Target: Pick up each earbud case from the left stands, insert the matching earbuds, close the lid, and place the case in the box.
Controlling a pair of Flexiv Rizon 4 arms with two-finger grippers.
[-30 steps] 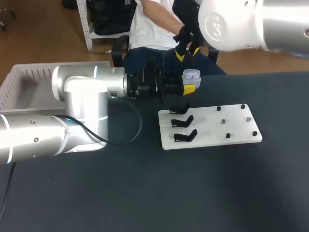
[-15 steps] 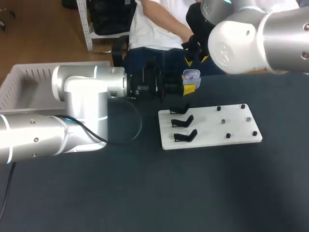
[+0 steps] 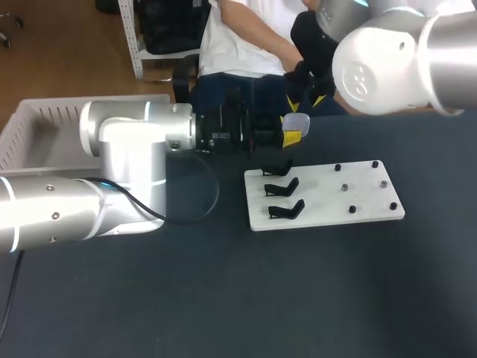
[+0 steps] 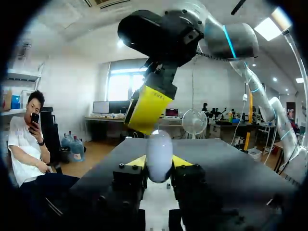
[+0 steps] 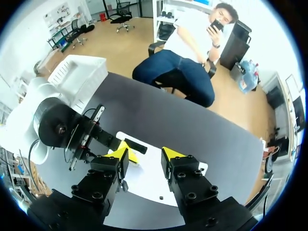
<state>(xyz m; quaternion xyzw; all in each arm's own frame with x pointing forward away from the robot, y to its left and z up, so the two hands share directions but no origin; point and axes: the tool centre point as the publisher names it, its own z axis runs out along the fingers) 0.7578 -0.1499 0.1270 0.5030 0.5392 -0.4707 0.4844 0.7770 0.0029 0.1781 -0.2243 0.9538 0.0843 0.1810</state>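
Earbud case [image 3: 296, 121] upright, lid looks down, pinched between yellow tips of left tool [image 3: 293, 135], above far edge of table [image 3: 223, 298]. Right tool [image 3: 307, 94] just above it, fingers apart, empty. Box [image 3: 30, 127] well apart leftward; left arm nearer.

The dark table [image 3: 298, 298] carries a white board [image 3: 324, 195], lying flat just under and ahead of the left gripper [image 3: 293, 136] and lower than the right gripper [image 3: 307, 95]. Three black stands [image 3: 282, 186] line the board's end nearest the left gripper (small black pegs [image 3: 352, 209] dot the farther end). A white basket [image 3: 45, 123] sits well behind the left gripper, at the table's edge.
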